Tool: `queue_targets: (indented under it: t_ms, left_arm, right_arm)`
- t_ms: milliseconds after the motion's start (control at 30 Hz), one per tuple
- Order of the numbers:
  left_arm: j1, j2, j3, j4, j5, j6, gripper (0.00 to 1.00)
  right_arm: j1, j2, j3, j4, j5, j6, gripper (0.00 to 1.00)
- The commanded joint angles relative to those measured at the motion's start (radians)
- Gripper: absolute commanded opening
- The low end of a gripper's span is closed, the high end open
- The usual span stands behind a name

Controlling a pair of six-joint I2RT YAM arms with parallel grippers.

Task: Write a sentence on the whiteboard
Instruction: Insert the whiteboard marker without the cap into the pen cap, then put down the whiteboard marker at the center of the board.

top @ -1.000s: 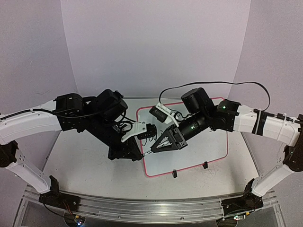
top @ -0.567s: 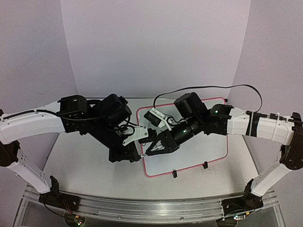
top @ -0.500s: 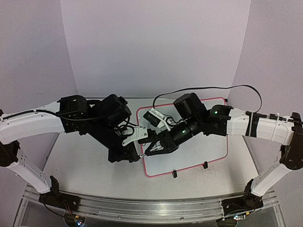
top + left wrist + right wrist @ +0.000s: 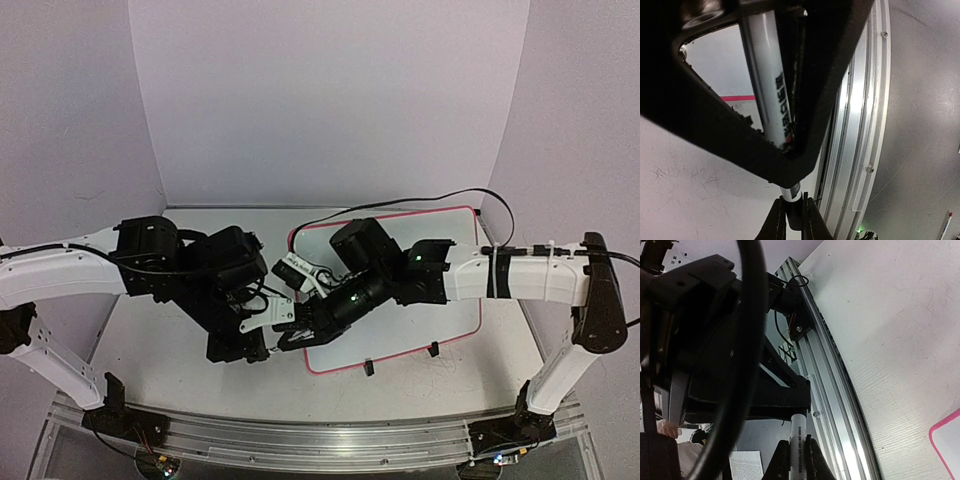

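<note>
Overhead view: the whiteboard (image 4: 420, 328) lies flat right of centre frame. Its pink-red border is visible on the right and lower edges. Two black clips (image 4: 368, 367) sit on its lower long edge. The right arm reaches in from the right edge of the frame and crosses above the board. The left arm comes in from the left edge over the grey tabletop (image 4: 150, 340). The two wrists meet at the board's lower left corner, just left of centre.

Left wrist view: the left gripper (image 4: 793, 224), bottom centre, is pinched tight on the dark end of a white marker (image 4: 771, 95). The marker's barrel, with black print on it, runs up the frame through a black housing. A strip of pink border shows at mid left.

Right wrist view: the right gripper (image 4: 797, 462), bottom centre, is clamped on the same marker's white printed barrel. The pink corner of the board is at lower right. An aluminium rail (image 4: 832, 390) runs diagonally through centre frame.

Cannot tell whether the marker tip touches anything.
</note>
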Motion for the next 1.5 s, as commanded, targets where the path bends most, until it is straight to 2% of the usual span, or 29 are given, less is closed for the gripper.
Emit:
queue_targets:
  t_ms: [0,67,233,333,400,467,600,667,767,833,967,1133,1300,1467]
  left_arm:
    - [-0.022,-0.091,0.010,0.559,-0.019,0.002,0.00]
    - [-0.021,-0.111,-0.034,0.557,-0.080,-0.024,0.02]
    - [-0.020,-0.194,-0.125,0.576,-0.172,-0.115,0.39]
    - [-0.020,-0.271,-0.149,0.584,-0.202,-0.157,0.61]
    - [-0.020,-0.316,-0.146,0.586,-0.226,-0.182,0.67]
    - [-0.020,-0.360,-0.135,0.593,-0.293,-0.217,0.69]
    - [-0.020,-0.411,-0.087,0.604,-0.539,-0.307,0.69]
    - [-0.020,-0.423,-0.060,0.614,-0.611,-0.352,0.69]
    - [-0.020,-0.431,-0.028,0.626,-0.681,-0.394,0.70]
    - [-0.020,-0.436,-0.011,0.626,-0.719,-0.417,0.70]
    - [-0.020,-0.457,-0.011,0.626,-0.775,-0.450,0.71]
    - [-0.020,-0.490,-0.042,0.625,-0.786,-0.483,0.71]
    - [-0.020,-0.490,-0.059,0.625,-0.797,-0.495,0.71]
    - [-0.020,-0.464,-0.048,0.627,-0.808,-0.492,0.71]
  right_arm:
    - [0.059,-0.036,-0.044,0.165,0.097,-0.001,0.00]
    - [0.053,-0.091,-0.116,0.186,0.152,-0.037,0.00]
    - [0.049,-0.221,-0.361,0.367,0.298,-0.098,0.00]
    - [0.053,-0.249,-0.439,0.446,0.350,-0.137,0.00]
    - [0.071,-0.239,-0.450,0.457,0.404,-0.189,0.00]
    - [0.116,-0.208,-0.430,0.460,0.498,-0.241,0.00]
    - [0.193,-0.071,-0.347,0.508,0.741,-0.293,0.00]
    - [0.236,0.021,-0.276,0.540,0.866,-0.312,0.00]
    - [0.263,0.180,-0.152,0.556,0.968,-0.331,0.00]
    - [0.276,0.269,-0.092,0.600,0.980,-0.356,0.00]
    - [0.282,0.377,-0.081,0.762,0.946,-0.383,0.00]
    - [0.283,0.489,-0.038,0.798,0.898,-0.399,0.02]
    - [0.282,0.510,-0.076,0.833,0.952,-0.418,0.14]
    - [0.282,0.492,-0.102,0.835,0.958,-0.427,0.38]
